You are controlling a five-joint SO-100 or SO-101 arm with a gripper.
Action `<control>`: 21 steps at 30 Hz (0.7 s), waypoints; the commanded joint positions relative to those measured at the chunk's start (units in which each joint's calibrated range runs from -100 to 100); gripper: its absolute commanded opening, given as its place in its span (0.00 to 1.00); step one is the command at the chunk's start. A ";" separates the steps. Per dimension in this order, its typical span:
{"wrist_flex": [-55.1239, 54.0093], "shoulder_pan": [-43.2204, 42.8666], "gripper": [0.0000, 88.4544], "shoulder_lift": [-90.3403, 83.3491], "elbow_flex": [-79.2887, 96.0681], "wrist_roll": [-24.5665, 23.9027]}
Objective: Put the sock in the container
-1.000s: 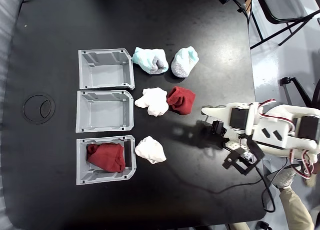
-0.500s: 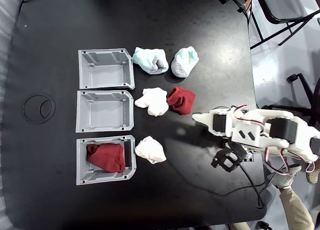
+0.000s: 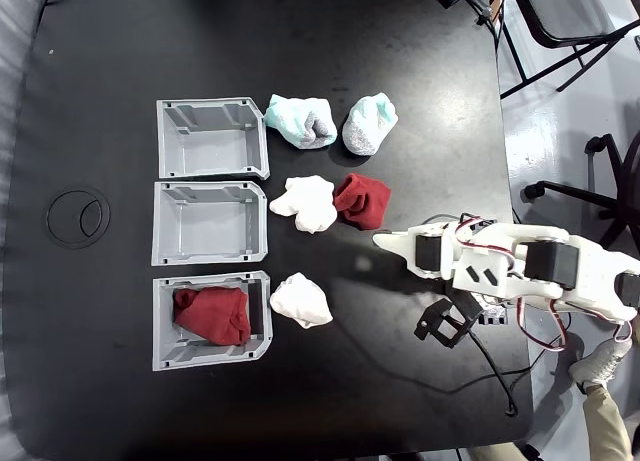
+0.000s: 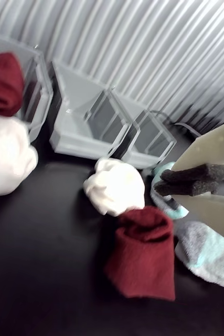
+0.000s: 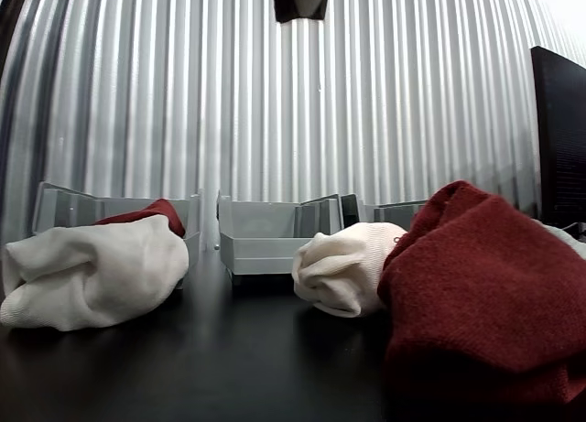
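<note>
On the black table (image 3: 400, 61), fixed view: three grey trays in a column at left. The sock (image 3: 212, 315), the wide dark red lump, lies inside the container (image 3: 158, 321), the lowest tray. It sits wholly within the walls, so I judge the placing itself done. The middle tray (image 3: 158, 224) and top tray (image 3: 163, 139) are bare. The gripper (image 3: 384, 241) hangs just right of and below the smaller red sock (image 3: 362, 200), not touching it. In the wrist view its dark pads (image 4: 193, 173) look pressed together with nothing between them, so the pincer is closed and empty. If the smaller red sock is the next pick, which is my guess from where the arm points, the jaws should spread well before descent. They should come down over the middle of the bundle and bite deep enough to gather the folds, as soft cloth slips from a shallow pinch. The near white sock (image 3: 305, 203) touches that bundle on its left, so an approach from the right side would avoid catching both. A second white sock (image 3: 300, 301) lies beside the container. Two mint-and-grey socks (image 3: 300, 121) (image 3: 368, 123) lie by the top tray. The surface is matt and dark, with a faint ring mark (image 3: 78, 217) at far left. Corrugated metal sheeting (image 5: 366, 92) stands behind the trays in the other view. A pale floor, a chair base (image 3: 580, 191) and a person's shoe (image 3: 600, 361) lie off the table's right edge.
</note>
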 commanded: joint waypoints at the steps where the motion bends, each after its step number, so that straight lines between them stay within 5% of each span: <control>1: -0.86 -0.08 0.02 -0.54 1.13 -0.21; 21: -0.86 -0.24 0.02 -11.75 5.55 0.02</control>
